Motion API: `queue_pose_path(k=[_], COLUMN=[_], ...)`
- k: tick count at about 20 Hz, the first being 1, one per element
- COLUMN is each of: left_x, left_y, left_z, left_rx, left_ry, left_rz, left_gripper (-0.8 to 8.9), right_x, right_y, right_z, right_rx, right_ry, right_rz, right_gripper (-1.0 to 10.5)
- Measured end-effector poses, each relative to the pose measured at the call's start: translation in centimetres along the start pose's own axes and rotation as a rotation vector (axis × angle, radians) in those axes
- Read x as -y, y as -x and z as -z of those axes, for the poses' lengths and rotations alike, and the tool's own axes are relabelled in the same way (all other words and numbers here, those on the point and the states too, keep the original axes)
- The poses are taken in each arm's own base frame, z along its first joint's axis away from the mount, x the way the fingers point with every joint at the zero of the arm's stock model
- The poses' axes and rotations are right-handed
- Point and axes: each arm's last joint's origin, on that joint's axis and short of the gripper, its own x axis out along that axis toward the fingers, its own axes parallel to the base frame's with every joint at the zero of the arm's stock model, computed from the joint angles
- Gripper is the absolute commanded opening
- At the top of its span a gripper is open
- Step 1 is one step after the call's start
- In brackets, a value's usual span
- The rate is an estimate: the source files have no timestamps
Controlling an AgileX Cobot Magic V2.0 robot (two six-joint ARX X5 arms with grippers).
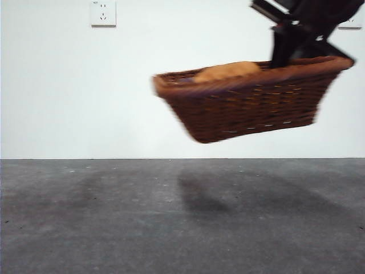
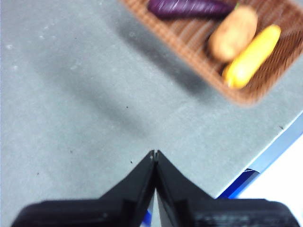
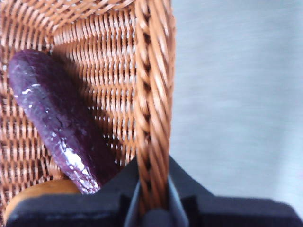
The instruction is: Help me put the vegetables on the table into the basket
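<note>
The brown wicker basket point(image 1: 245, 108) hangs tilted in the air above the grey table point(image 1: 171, 228), blurred by motion. My right gripper point(image 1: 285, 57) is shut on the basket's braided rim point(image 3: 151, 94) at its high end; the wrist view shows the jaws point(image 3: 152, 184) clamping it. Inside lie the purple eggplant point(image 3: 57, 123), the tan potato point(image 1: 228, 71) and the yellow corn point(image 2: 252, 56). The left wrist view also shows the eggplant point(image 2: 189, 8) and potato point(image 2: 233, 33) in the basket point(image 2: 189, 47). My left gripper point(image 2: 155, 153) is shut and holds nothing, above bare table point(image 2: 71, 94).
A white wall with a socket point(image 1: 103, 12) stands behind the table. The basket's shadow point(image 1: 197, 197) falls on the surface below it. The table's edge point(image 2: 279, 142) runs near the basket in the left wrist view, with a blue part point(image 2: 239, 182) beyond it.
</note>
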Motion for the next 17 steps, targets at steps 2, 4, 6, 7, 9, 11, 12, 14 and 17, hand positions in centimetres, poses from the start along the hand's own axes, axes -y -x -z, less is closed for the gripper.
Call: queue_pose_path(k=[2, 4, 6, 7, 9, 11, 12, 14, 17], left_x=[0.1, 0.2, 0.2, 0.2, 0.2, 0.2, 0.2, 0.2, 0.2], left_y=[0.7, 1.1, 1.3, 1.2, 1.1, 1.1, 1.2, 1.2, 1.0], left_z=[0.4, 0.7, 0.8, 0.7, 0.7, 0.7, 0.7, 0.7, 0.6], left_rx=[0.023, 0.038, 0.043, 0.042, 0.039, 0.038, 0.040, 0.040, 0.035], left_ry=[-0.002, -0.003, -0.004, -0.004, -0.003, -0.003, -0.003, -0.002, 0.005], left_rz=[-0.003, -0.005, -0.006, -0.006, -0.005, -0.005, -0.005, -0.006, -0.005], left_gripper=[-0.06, -0.06, -0.06, -0.06, -0.06, -0.06, -0.06, -0.06, -0.06], right_x=[2.1, 4.5, 6.1, 6.7, 7.6, 8.6, 9.2, 10.2, 11.6], right_y=[1.3, 2.3, 3.0, 3.2, 3.0, 1.0, -0.2, -2.2, -5.0], right_z=[-0.7, -0.8, -1.0, -1.0, -1.1, -1.4, -1.5, -1.4, -1.0], right_rx=[0.019, 0.023, 0.046, 0.055, 0.045, 0.010, -0.005, -0.049, -0.107], right_ry=[-0.019, -0.047, -0.059, -0.056, -0.050, -0.050, -0.054, -0.072, -0.095], right_rz=[0.054, 0.107, 0.141, 0.152, 0.165, 0.165, 0.159, 0.137, 0.137], right_gripper=[-0.1, -0.1, -0.1, -0.1, -0.1, -0.1, -0.1, -0.1, -0.1])
